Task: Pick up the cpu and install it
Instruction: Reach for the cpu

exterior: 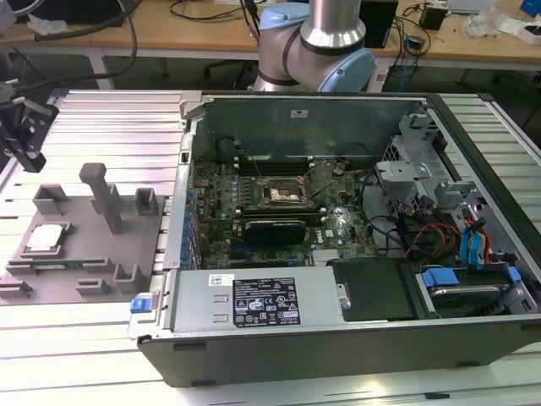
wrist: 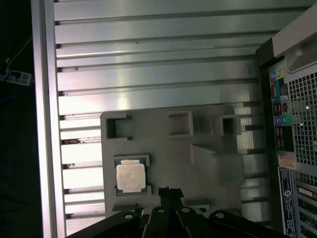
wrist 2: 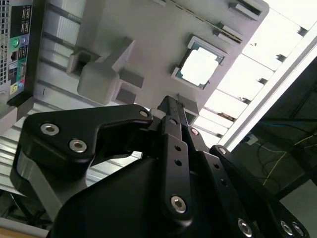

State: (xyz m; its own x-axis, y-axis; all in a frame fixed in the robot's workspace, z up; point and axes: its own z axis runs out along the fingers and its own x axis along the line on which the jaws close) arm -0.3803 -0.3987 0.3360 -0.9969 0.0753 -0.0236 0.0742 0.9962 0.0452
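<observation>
Ribbed aluminium surface (exterior: 110, 118) under bright overhead light, with glare along its near edge in the exterior view. Behind it stands a light wooden desk (exterior: 194, 38) strewn with cables (exterior: 203, 10). Dark floor (wrist: 17, 148) borders the surface in the first wrist view.

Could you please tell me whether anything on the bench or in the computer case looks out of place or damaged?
Nothing stands out. The cpu lies flat and square in its recess on the grey fixture, the tool hangs clear of it, and the open case shows no visible damage.
</observation>
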